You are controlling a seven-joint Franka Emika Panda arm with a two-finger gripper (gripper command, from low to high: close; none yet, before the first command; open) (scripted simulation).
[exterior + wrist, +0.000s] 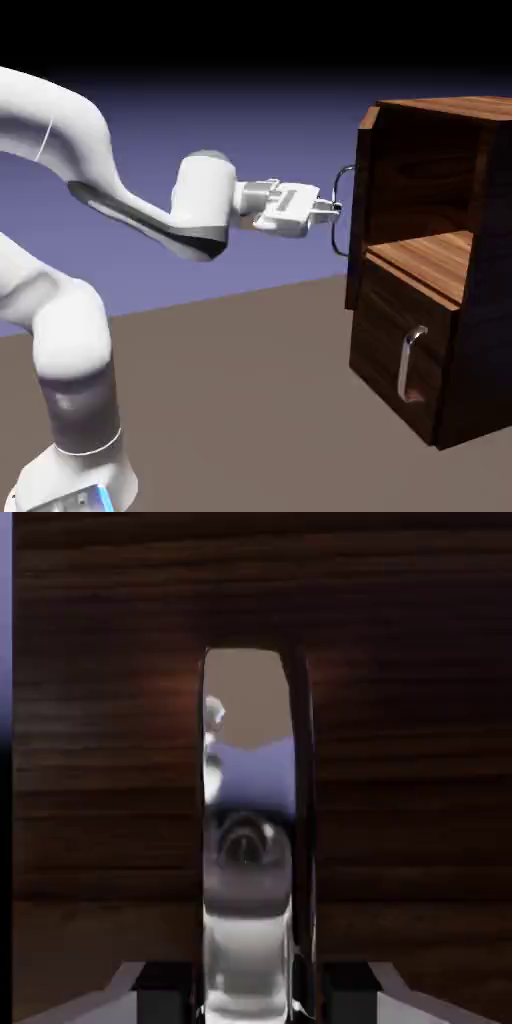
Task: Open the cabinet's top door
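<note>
Gripper (pixel 335 208) on handle (pixel 343 180), lower panel (pixel 400 350) below.

Top door (pixel 362 200) swung ajar above lower panel (pixel 400 360); pincer (pixel 332 208) at its handle (pixel 343 200), apparently touching.

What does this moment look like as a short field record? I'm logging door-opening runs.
cabinet: dark wood, at the exterior view's right
top door: swung open, seen edge-on; the upper compartment shows
top handle: silver bar, between the hand's fingertips
hand: at the top handle, seemingly closed on it
lower panel: shut
lower handle: untouched
</note>
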